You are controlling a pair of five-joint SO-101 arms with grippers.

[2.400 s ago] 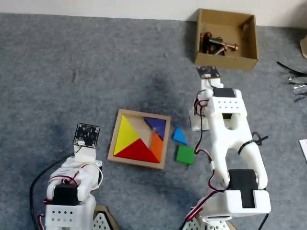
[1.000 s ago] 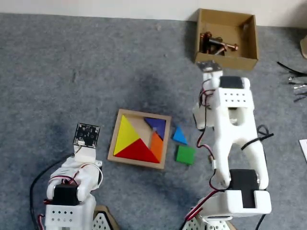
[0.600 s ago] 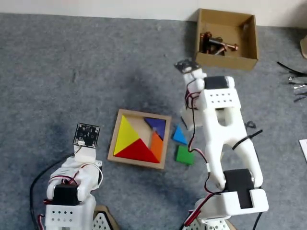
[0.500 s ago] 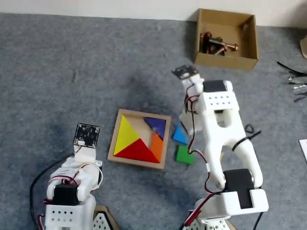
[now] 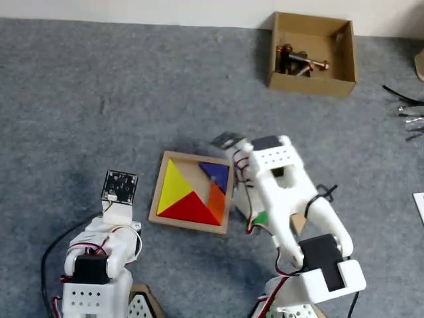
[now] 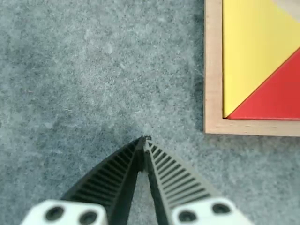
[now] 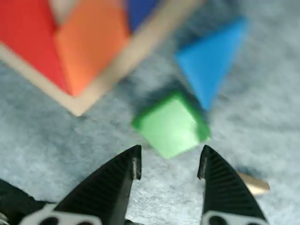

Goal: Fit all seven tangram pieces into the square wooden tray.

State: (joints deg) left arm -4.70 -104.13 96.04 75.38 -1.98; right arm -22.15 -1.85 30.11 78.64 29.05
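Four pieces (image 5: 175, 187) were seated in the tray (image 5: 159, 187). The green square (image 7: 171, 124) and blue triangle (image 7: 211, 58) were seen outside at its four o'clock, with the right gripper (image 7: 169, 161) held spread over the square.

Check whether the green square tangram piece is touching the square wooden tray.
Apart. The right wrist view shows grey carpet between the green square tangram piece and the square wooden tray rim.

From high we look down over the table (image 5: 99, 79), while both wrist cameras face down close, all sharing the tray (image 5: 157, 189).
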